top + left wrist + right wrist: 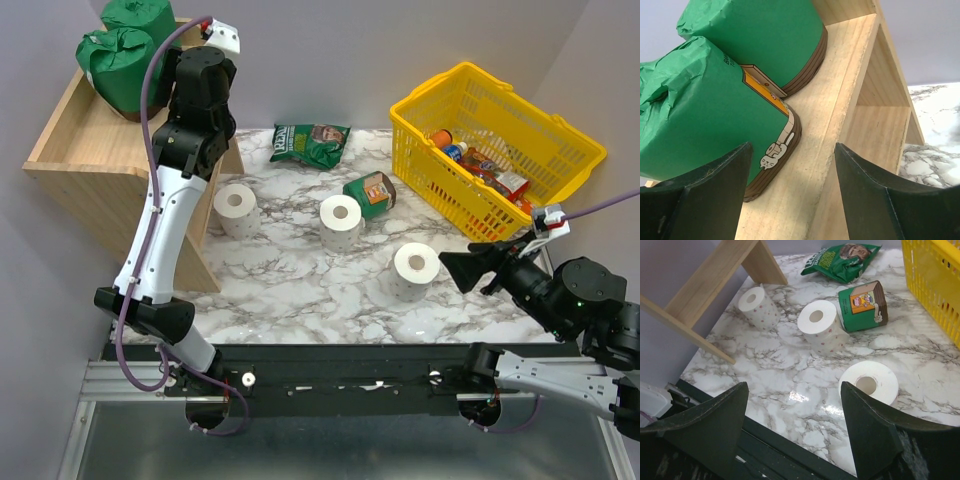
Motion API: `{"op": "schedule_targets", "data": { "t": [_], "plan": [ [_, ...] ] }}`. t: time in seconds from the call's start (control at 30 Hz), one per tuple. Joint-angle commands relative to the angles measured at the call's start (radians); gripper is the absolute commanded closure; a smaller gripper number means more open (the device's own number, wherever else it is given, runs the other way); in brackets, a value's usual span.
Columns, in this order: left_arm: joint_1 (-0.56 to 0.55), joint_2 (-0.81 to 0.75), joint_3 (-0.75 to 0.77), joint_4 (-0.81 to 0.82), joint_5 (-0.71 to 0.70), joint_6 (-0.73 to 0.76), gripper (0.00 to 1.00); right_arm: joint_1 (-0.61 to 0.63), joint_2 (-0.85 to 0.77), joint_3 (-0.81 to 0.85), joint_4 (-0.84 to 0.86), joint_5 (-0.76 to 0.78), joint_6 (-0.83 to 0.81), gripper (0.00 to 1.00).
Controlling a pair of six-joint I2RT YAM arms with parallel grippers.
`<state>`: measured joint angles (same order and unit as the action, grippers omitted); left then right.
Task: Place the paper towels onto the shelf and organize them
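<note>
On the top tray of the shelf (70, 150), far left, two green wrapped rolls (118, 62) stand together. The left gripper (792, 155) hangs just beside the nearer one, jaws spread and holding nothing, its arm stretched up and away from the table (300, 290). Three white rolls (237, 208) and one green roll (370, 193) wait on the marble. The nearest white roll (415, 270) stands on end, core upward, just left of the right gripper (795, 400). That gripper is the closer one, held high and pointing leftward, jaws wide and empty.
</note>
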<state>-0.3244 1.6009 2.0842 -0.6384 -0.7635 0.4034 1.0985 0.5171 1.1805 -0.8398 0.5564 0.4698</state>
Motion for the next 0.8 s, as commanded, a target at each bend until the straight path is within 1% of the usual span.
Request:
{"op": "schedule_targets", "data": {
  "t": [0.0,0.1,0.13,0.17,0.2,0.23,0.27,0.3,0.33,0.37,0.4,0.43,0.47,0.5,0.53,0.57,0.6,0.67,0.77],
  "plan": [
    [0.007,-0.013,0.019,-0.030,0.052,-0.038,0.24,0.004,0.017,-0.019,0.042,-0.018,-0.011,0.17],
    [-0.004,-0.035,0.042,-0.060,0.142,-0.078,0.23,0.003,0.040,-0.030,0.082,-0.016,-0.037,0.17],
    [-0.007,-0.048,0.039,-0.057,0.176,-0.083,0.20,0.004,0.052,-0.035,0.115,0.006,-0.058,0.17],
    [-0.010,-0.073,0.034,-0.058,0.270,-0.087,0.18,0.004,0.079,-0.039,0.140,0.023,-0.071,0.17],
    [-0.015,-0.085,0.037,-0.063,0.320,-0.098,0.17,0.003,0.093,-0.056,0.166,0.045,-0.082,0.17],
    [-0.018,-0.110,0.034,-0.064,0.358,-0.110,0.15,0.004,0.112,-0.067,0.227,0.086,-0.112,0.17],
    [-0.021,-0.122,0.031,-0.064,0.434,-0.127,0.14,0.004,0.144,-0.077,0.258,0.109,-0.131,0.16],
    [-0.022,-0.136,0.022,-0.063,0.472,-0.168,0.14,0.004,0.170,-0.090,0.284,0.128,-0.147,0.16],
    [-0.022,-0.151,0.008,-0.057,0.519,-0.184,0.13,0.004,0.194,-0.090,0.313,0.178,-0.180,0.16],
    [-0.022,-0.188,-0.030,-0.053,0.564,-0.201,0.12,0.001,0.222,-0.084,0.321,0.207,-0.192,0.16],
    [-0.024,-0.208,-0.054,-0.046,0.676,-0.221,0.12,-0.002,0.282,-0.073,0.321,0.229,-0.197,0.17],
    [-0.024,-0.231,-0.088,-0.012,0.729,-0.260,0.11,-0.006,0.300,-0.038,0.320,0.227,-0.203,0.17],
    [-0.025,-0.269,-0.163,0.012,0.762,-0.290,0.11,-0.008,0.316,-0.022,0.317,0.212,-0.204,0.17],
    [-0.025,-0.286,-0.202,0.035,0.868,-0.319,0.11,-0.008,0.316,-0.013,0.317,0.191,-0.201,0.17],
    [-0.031,-0.298,-0.240,0.078,0.892,-0.377,0.11,-0.008,0.307,-0.010,0.318,0.163,-0.188,0.17],
    [-0.034,-0.311,-0.304,0.097,0.908,-0.399,0.11,-0.008,0.296,-0.016,0.318,0.160,-0.178,0.17],
    [-0.039,-0.312,-0.331,0.115,0.917,-0.444,0.11,-0.008,0.285,-0.027,0.317,0.158,-0.169,0.17],
    [-0.051,-0.294,-0.402,0.167,0.943,-0.558,0.11,-0.006,0.235,-0.070,0.314,0.142,-0.143,0.17],
    [-0.091,-0.254,-0.490,0.268,0.992,-0.653,0.11,-0.008,0.153,-0.129,0.306,0.081,-0.112,0.17]
  ]
}}
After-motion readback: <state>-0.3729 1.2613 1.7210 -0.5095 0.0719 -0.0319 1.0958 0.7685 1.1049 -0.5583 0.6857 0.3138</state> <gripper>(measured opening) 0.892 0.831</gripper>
